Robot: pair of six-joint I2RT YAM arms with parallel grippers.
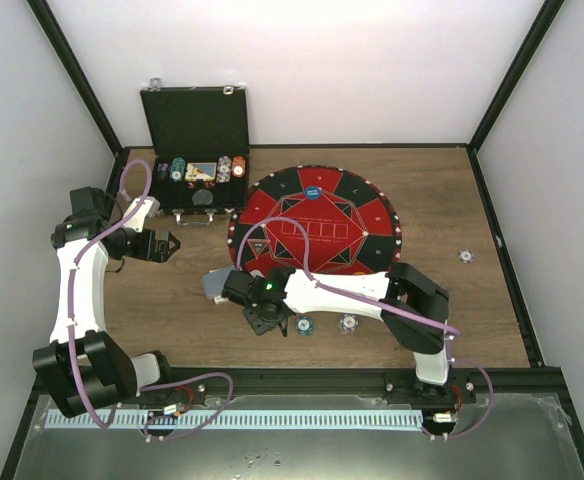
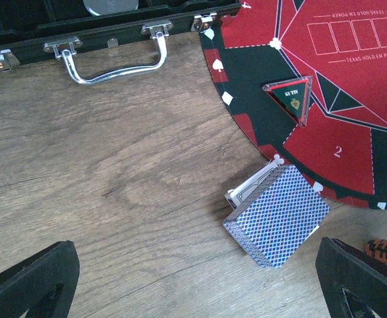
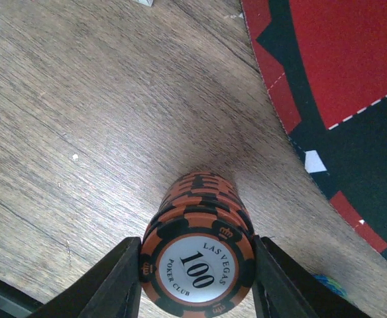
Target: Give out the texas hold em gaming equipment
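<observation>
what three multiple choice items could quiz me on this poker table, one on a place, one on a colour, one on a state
1. Where does the deck of cards lie relative to the mat?
A in its middle
B on the table beside its edge
C held in the air

2. What colours is the stack of chips between the fingers of the right hand?
A teal and white
B orange and black
C plain white

3. What state is the left hand in?
A open, nothing between its fingers
B shut on a card
C shut on a chip

Answers:
1 B, the left wrist view shows it on bare wood next to the mat's rim.
2 B, its edge stripes alternate orange and black around a white 100 label.
3 A, its fingers stand wide apart over bare table.
</observation>
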